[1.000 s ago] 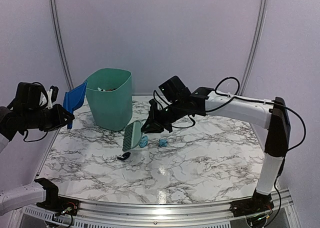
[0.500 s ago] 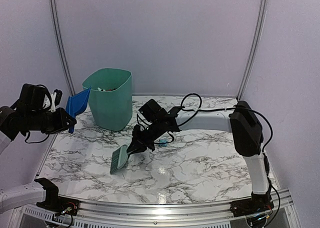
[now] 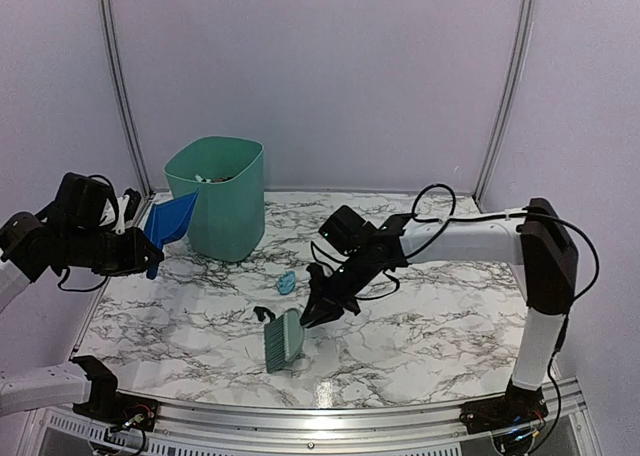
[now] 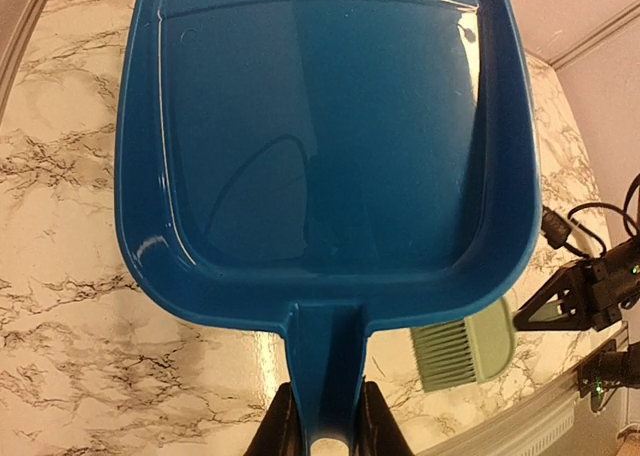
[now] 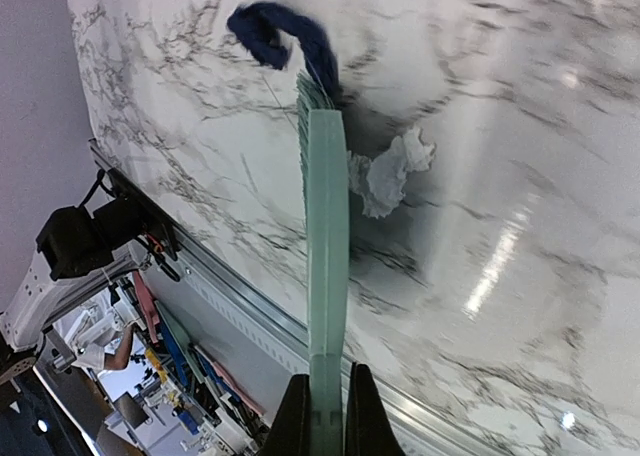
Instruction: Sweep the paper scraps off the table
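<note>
My right gripper point(image 5: 318, 412), clamped on the brush point(image 5: 326, 236), has swept a dark scrap point(image 5: 283, 31) toward three o'clock; my left gripper point(image 4: 328, 422), pinching the dustpan point(image 4: 320, 146), must catch it.

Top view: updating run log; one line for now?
left fingers: holding dustpan | right fingers: holding brush | paper scraps: beside brush

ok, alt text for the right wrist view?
The right gripper, shut on the handle of a mint-green hand brush, holds it edge-on over the marble table. A dark blue paper wad lies at the bristle end, and a pale crumpled wad beside the brush.
</note>
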